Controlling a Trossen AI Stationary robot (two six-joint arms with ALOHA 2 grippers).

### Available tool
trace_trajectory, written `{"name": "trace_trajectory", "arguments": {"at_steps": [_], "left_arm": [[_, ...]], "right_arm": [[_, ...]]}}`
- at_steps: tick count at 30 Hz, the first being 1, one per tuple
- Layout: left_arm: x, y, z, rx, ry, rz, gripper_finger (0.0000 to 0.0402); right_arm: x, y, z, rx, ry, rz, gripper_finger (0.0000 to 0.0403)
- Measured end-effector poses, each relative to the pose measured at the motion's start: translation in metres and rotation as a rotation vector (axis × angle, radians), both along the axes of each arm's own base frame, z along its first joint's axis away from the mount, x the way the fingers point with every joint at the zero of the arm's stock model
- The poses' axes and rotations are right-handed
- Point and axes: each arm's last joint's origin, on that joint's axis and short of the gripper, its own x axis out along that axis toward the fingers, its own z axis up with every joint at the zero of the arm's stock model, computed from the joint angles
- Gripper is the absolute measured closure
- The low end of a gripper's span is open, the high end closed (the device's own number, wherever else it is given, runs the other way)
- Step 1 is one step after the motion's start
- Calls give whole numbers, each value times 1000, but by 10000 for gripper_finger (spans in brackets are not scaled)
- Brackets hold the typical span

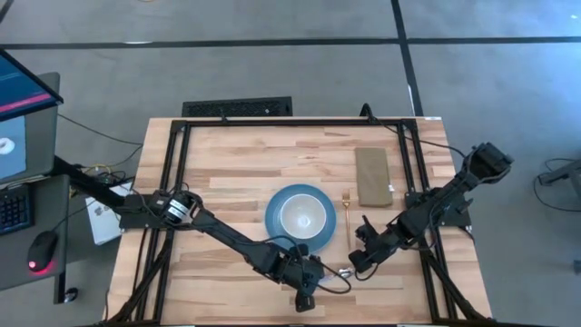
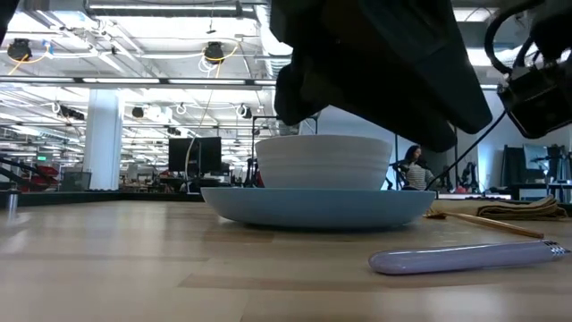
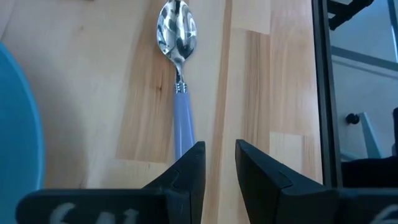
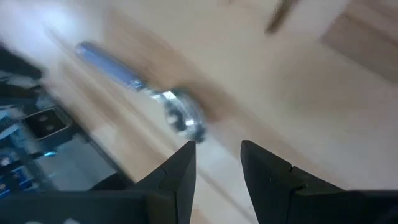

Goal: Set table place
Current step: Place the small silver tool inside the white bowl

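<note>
1. Over the middle of the worktop (image 1: pixel 227 163), seen from above, the place setting is mostly laid: a white bowl (image 1: pixel 300 216) sits on a blue plate (image 1: pixel 274 211), a gold fork (image 1: pixel 346 214) lies just beside the plate toward the right edge, and an olive napkin (image 1: pixel 371 176) lies beyond the fork, nearer the far right corner. A lilac-handled spoon (image 1: pixel 346 271) lies near the front edge, between the two arms. The left tool (image 1: pixel 307 296) hangs at the front edge, just short of the spoon; the right tool (image 1: pixel 360 243) hovers just past it, toward the fork.

2. At worktop height, the spoon (image 2: pixel 469 258) lies flat on the wood, in front of the plate (image 2: pixel 317 207) and apart from it. The bowl (image 2: pixel 323 161) stands upright on the plate. Dark arm parts fill the upper frame, touching nothing visible.

3. Past the left wrist, the left tool (image 3: pixel 220 168) is parted by a narrow gap and holds nothing; the spoon (image 3: pixel 179 74) lies beside one finger, not between them, handle nearest, with the plate (image 3: pixel 17 124) at the side.

4. Past the right wrist, the right tool (image 4: pixel 218 163) is slightly open and empty, with the spoon (image 4: pixel 140 87) free ahead.

5. Judged from this, plate, bowl, fork and napkin look placed; the spoon probably still needs lining up beside the fork.
</note>
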Motion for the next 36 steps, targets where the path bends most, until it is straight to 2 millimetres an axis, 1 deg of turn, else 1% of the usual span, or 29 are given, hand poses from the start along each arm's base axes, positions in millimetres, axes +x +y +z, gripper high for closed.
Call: {"name": "trace_trajectory", "arguments": {"at_steps": [2,5,10,12,17,22,25,29,36], "left_arm": [[0,0,0,0,0,0,324],[0,0,0,1,3,0,324],[-1,0,-1,4,9,0,324],[-1,0,-1,2,11,-3,324],[-1,0,-1,4,15,-3,324],[-1,1,-1,7,21,-3,324],[-1,1,-1,7,21,-3,324],[-2,1,-1,7,21,-3,324],[-1,1,-1,7,21,-3,324]], "right_arm": [[0,1,-4,-11,17,3,251],[4,4,-12,-11,21,-2,251],[16,13,-23,32,-43,4,251],[19,15,-29,36,-48,4,251],[27,22,-37,42,-47,-1,255],[32,25,-39,29,-45,10,286],[32,26,-38,20,-51,23,320],[33,26,-38,9,-72,40,377],[34,27,-38,18,-86,40,378]]}}
